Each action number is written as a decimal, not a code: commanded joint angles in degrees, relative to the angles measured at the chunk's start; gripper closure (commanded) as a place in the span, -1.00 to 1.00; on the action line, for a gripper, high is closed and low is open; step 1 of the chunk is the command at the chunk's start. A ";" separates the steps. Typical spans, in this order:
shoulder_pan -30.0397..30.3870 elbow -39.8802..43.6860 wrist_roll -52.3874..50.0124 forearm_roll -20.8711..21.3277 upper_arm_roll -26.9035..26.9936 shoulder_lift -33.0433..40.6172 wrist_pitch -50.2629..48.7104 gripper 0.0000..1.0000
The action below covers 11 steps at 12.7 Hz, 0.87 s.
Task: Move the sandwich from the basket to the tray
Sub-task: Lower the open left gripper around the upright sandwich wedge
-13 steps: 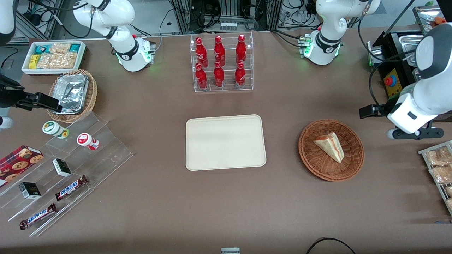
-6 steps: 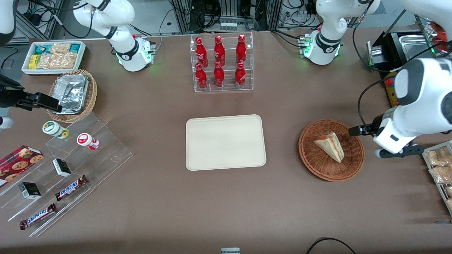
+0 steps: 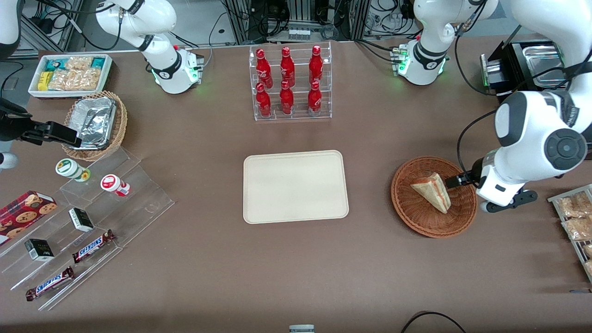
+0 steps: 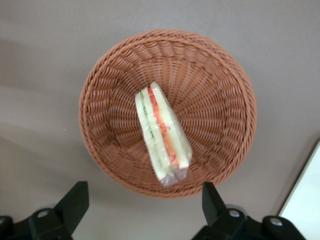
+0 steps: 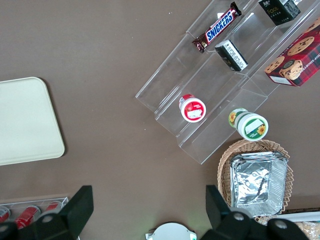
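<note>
The sandwich (image 3: pixel 432 190), a wrapped wedge of pale bread with red, orange and green filling, lies in the round reddish-brown basket (image 3: pixel 416 217). The left wrist view shows the sandwich (image 4: pixel 161 132) with its filling edge up, near the middle of the basket (image 4: pixel 100 95). My left gripper (image 3: pixel 504 201) hangs above the basket, toward the working arm's end. Its fingers (image 4: pixel 75 200) stand wide open around nothing; the gripper (image 4: pixel 142 202) is apart from the sandwich. The cream-beige tray (image 3: pixel 296 159) lies bare at the table's middle.
A wire rack of snack packets (image 3: pixel 573 217) sits well away from the gripper toward the working arm's end. An acrylic stand of red bottles (image 3: pixel 289 83) stands farther from the front camera than the tray. Acrylic steps with snacks (image 3: pixel 92 222) lie toward the parked arm's end.
The left arm has swung in from the table's end toward the basket. Its gripper now hangs above the basket. The sandwich and basket have not moved.
</note>
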State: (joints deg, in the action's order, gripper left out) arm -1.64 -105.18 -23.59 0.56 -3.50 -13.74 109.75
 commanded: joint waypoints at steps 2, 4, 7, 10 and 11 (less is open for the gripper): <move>-0.56 -10.81 -12.05 0.05 -0.19 4.77 11.07 -1.00; -2.40 -14.78 -22.94 0.05 -0.19 5.30 17.40 -1.00; -2.76 -18.83 -25.89 0.05 -0.19 6.44 20.76 -1.00; -2.67 -19.19 -25.89 0.05 -0.19 6.45 20.16 -1.00; -2.41 -20.15 -25.89 0.05 -0.19 6.80 20.24 -1.00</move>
State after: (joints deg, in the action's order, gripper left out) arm -4.21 -122.59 -48.32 0.56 -3.79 -9.25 129.16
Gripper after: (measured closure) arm 0.000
